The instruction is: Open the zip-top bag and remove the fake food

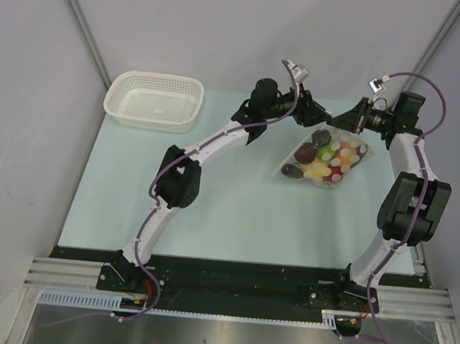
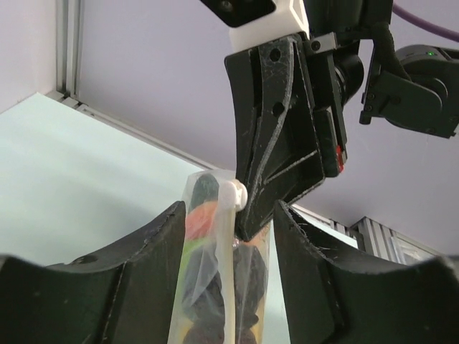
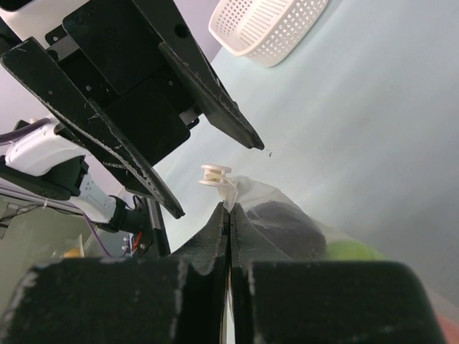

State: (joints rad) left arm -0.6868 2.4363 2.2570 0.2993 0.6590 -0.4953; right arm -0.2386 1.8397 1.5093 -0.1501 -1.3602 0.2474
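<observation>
Zip-top bag (image 1: 320, 161) w/ fake food (image 1: 327, 157) sits far right on pale-green table (image 1: 212, 194); grey walls (image 1: 225, 28) behind. R gripper (image 3: 229, 215) clamped on bag's top edge. L gripper (image 2: 229, 211) parted, straddling zip strip, holding nothing.

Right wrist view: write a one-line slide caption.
Right fingers pinch the zip-top bag beside its white slider; left fingers spread open above it.

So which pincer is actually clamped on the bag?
The right pincer: its fingers meet on the top edge of the zip-top bag, while the left pincer stands open.
</observation>
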